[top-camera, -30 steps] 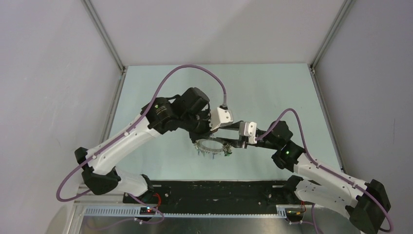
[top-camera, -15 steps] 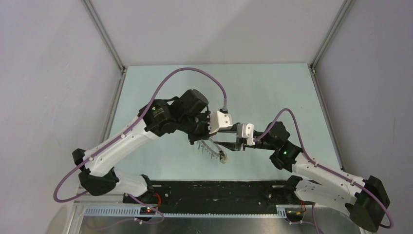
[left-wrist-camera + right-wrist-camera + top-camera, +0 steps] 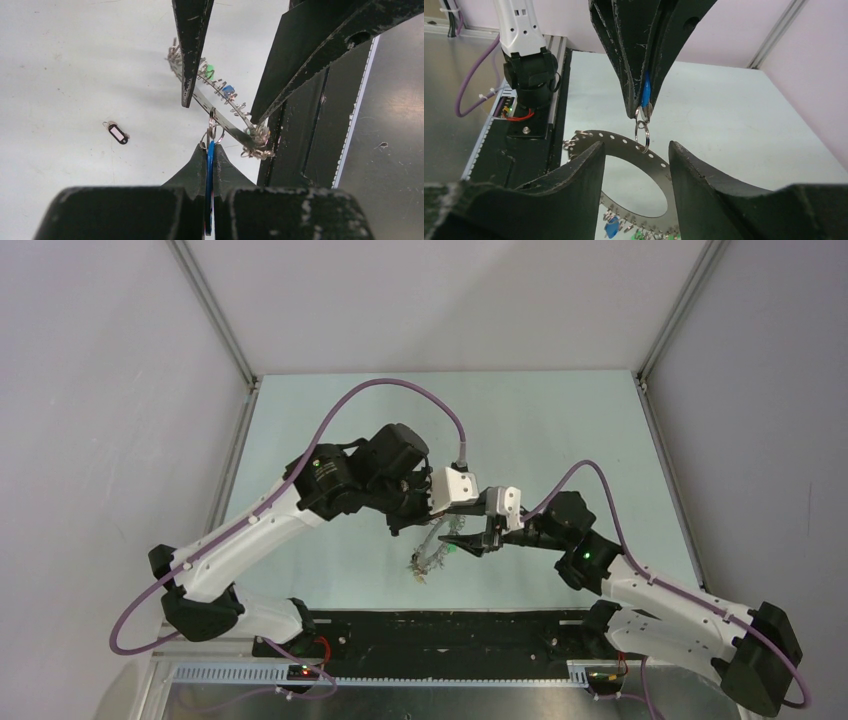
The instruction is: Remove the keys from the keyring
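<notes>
The keyring (image 3: 616, 138), a flat grey hoop punched with holes, hangs tilted above the table (image 3: 560, 430); from above the keyring (image 3: 432, 545) sits between the two arms. My left gripper (image 3: 210, 146) is shut on a blue key (image 3: 209, 172), and its small split ring (image 3: 642, 135) is threaded through the hoop. My right gripper (image 3: 636, 145) is open, with one finger on each side of the hoop's band (image 3: 222, 122); whether the fingers touch it is unclear. More keys (image 3: 228, 90), blue and green, dangle from the hoop's lower edge (image 3: 612, 228).
A small black tag (image 3: 118, 133) lies loose on the table left of the hoop. The black base rail (image 3: 440, 630) runs along the near edge, with the arm bases and cables on it. Frame posts (image 3: 215, 315) stand at the far corners.
The hoop hung tilted down and to the right a moment ago; it now hangs tilted down and to the left. The right jaws have widened and moved a little toward the near edge.
</notes>
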